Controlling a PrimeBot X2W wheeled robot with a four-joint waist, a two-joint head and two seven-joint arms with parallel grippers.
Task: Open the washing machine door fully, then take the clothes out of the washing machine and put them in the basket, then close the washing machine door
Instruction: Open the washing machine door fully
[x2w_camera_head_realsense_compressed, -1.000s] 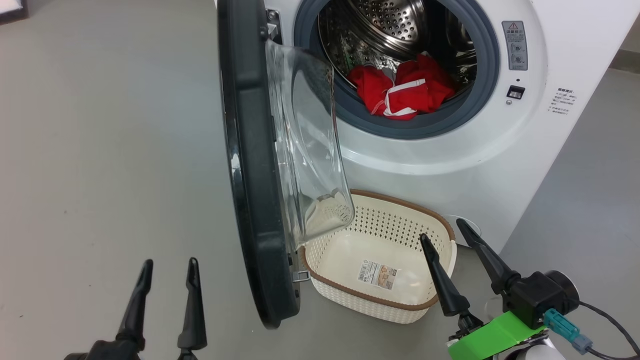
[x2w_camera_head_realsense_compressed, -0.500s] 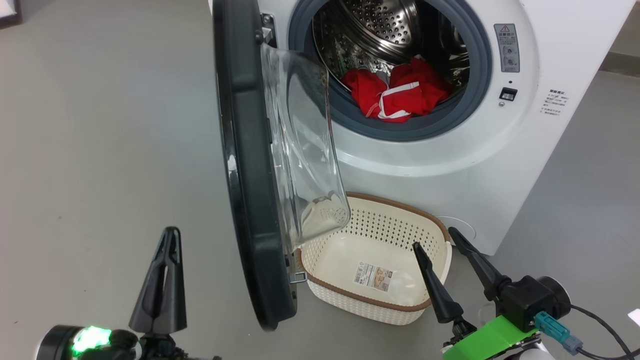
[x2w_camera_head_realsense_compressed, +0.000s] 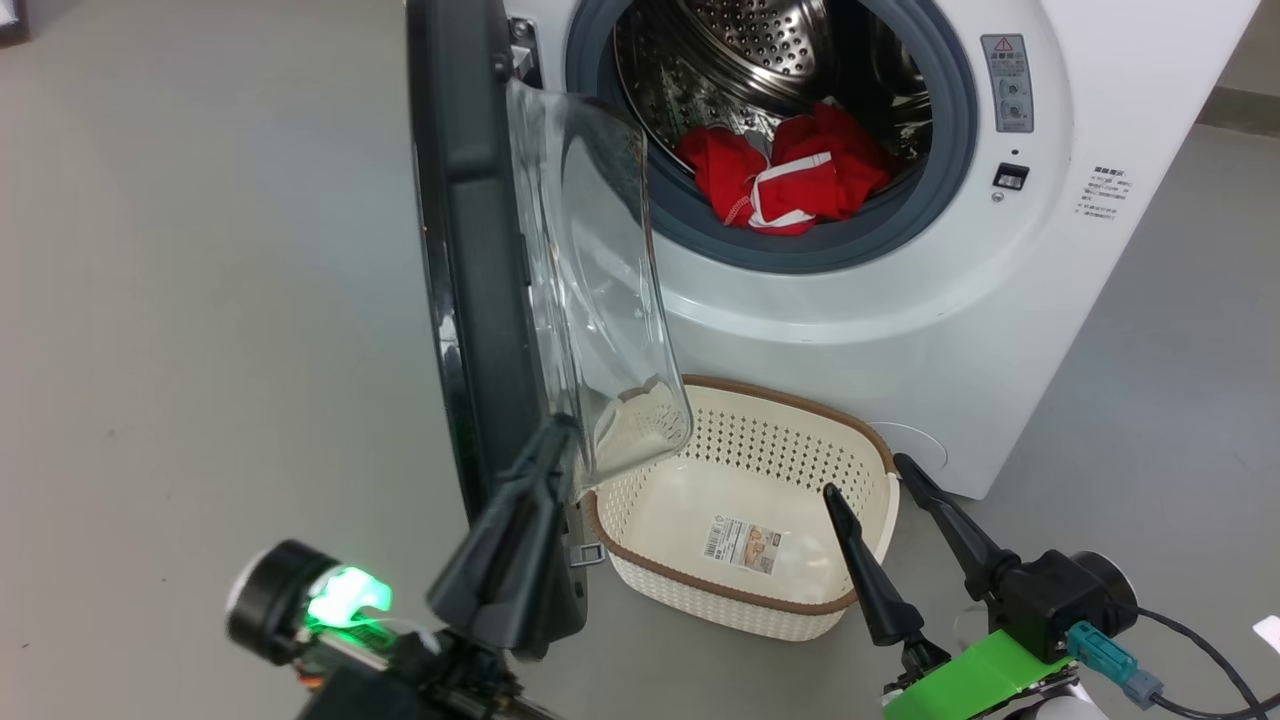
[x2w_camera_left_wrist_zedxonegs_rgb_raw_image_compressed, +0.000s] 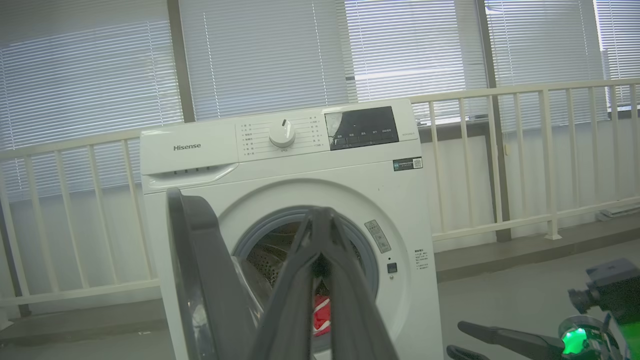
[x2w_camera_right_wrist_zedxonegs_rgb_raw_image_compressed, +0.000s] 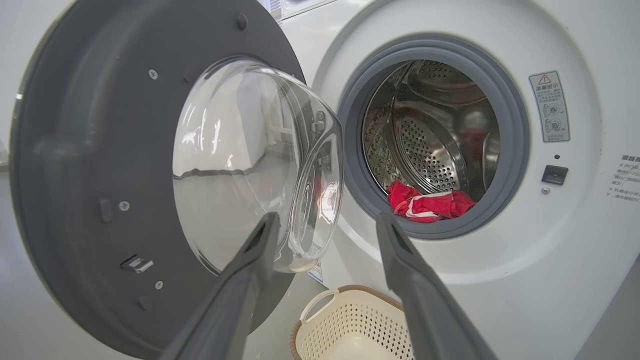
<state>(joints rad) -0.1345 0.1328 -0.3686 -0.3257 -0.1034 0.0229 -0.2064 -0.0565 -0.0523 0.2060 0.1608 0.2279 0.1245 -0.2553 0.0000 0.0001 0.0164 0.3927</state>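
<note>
"What is the left gripper (x2w_camera_head_realsense_compressed: 550, 445) doing?"

"Its fingers are pressed together, holding nothing. It stands at the lower edge of the washing machine door (x2w_camera_head_realsense_compressed: 470, 250) — touching or not, I cannot tell."

"And the right gripper (x2w_camera_head_realsense_compressed: 865, 478)?"

"Spread wide and empty, its tips at the right end of the basket (x2w_camera_head_realsense_compressed: 740, 592)."

"What is in the basket?"

"A label sticker (x2w_camera_head_realsense_compressed: 745, 545) on its bottom. It sits against the washing machine (x2w_camera_head_realsense_compressed: 880, 330), partly under the swung-out door's glass bowl."

"The clothes (x2w_camera_head_realsense_compressed: 790, 175)?"

"Red with white trim — heaped low in the drum (x2w_camera_head_realsense_compressed: 760, 40)."
</note>
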